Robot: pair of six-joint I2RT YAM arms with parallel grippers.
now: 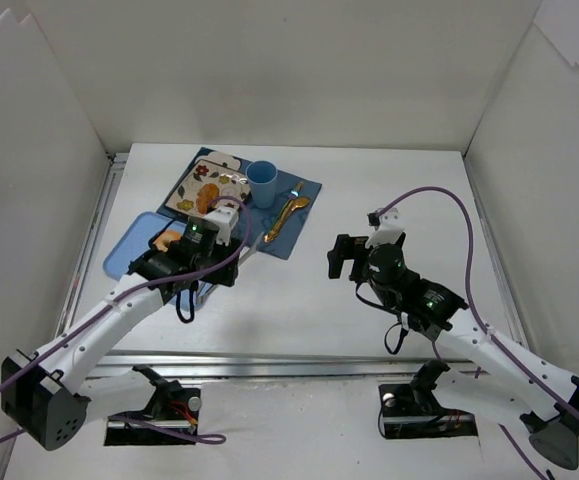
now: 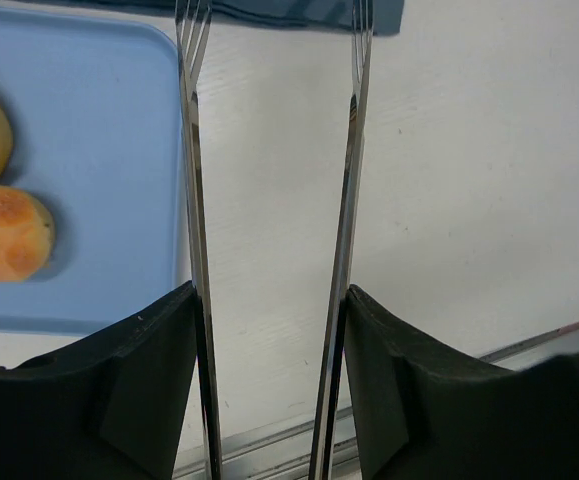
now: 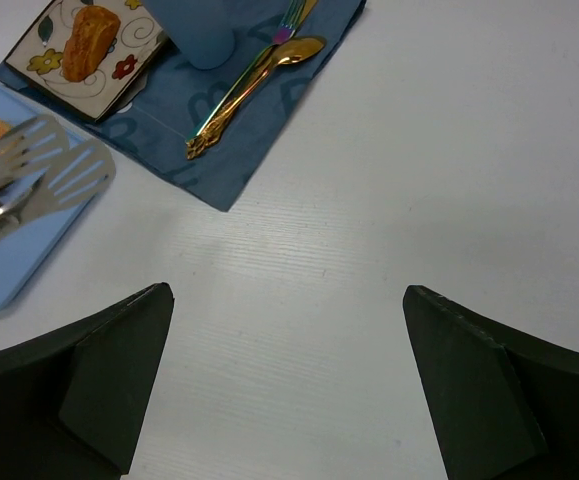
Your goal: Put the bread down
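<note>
The bread [image 1: 206,198], an oblong golden-brown roll, lies on the flowered plate [image 1: 194,180] at the back left; it also shows in the right wrist view [image 3: 87,32]. My left gripper [image 1: 217,268] is shut on metal tongs [image 2: 194,200], whose two arms run between its fingers [image 2: 149,380]. The tongs stand apart and empty, low over the white table by the blue tray's [image 2: 89,150] right edge. Their flat heads [image 3: 54,172] point at the placemat. My right gripper [image 1: 344,258] is open and empty over the bare middle of the table [image 3: 284,295].
Two round orange pastries [image 2: 4,232] lie on the blue tray [image 1: 124,255]. A blue cup [image 1: 262,183] and gold cutlery [image 1: 287,215] rest on the dark blue placemat [image 1: 289,240]. White walls close in the table on three sides.
</note>
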